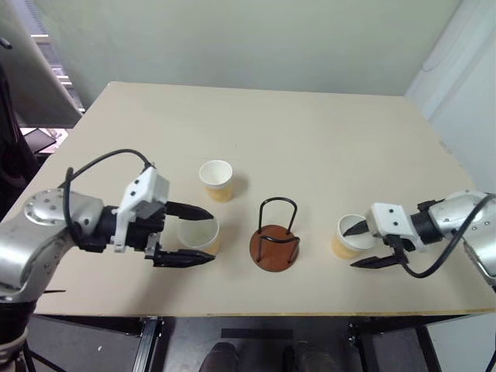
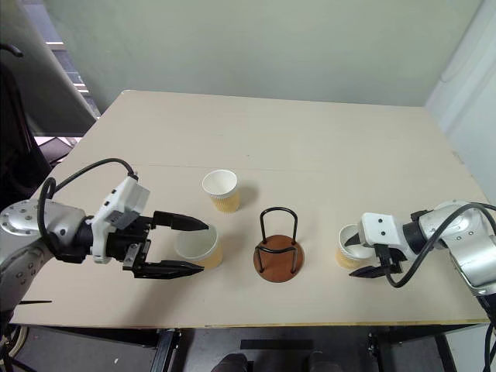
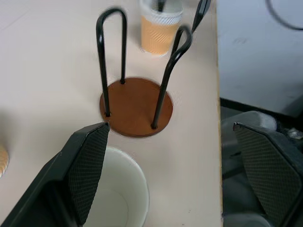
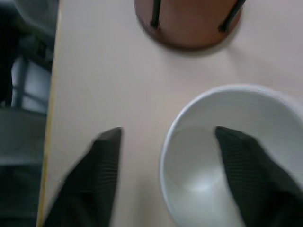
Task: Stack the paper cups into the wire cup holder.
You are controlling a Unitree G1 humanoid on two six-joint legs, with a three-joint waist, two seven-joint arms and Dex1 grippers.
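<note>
Three yellow-orange paper cups stand upright on the table. My left gripper (image 1: 211, 237) is open, with a black finger on each side of the near-left cup (image 1: 200, 232), whose white inside also shows in the left wrist view (image 3: 118, 198). The wire cup holder (image 1: 275, 244), a reddish-brown disc with black wire loops, stands empty at the middle. My right gripper (image 2: 350, 257) is open over the right cup (image 2: 349, 246): one finger (image 4: 246, 175) reaches inside it, and the other (image 4: 94, 179) sits outside, apart from the wall. The third cup (image 1: 216, 180) stands farther back.
The beige table (image 1: 310, 139) stretches far behind the cups. Its front edge (image 1: 256, 314) runs close below both grippers. Black cables loop off both wrists.
</note>
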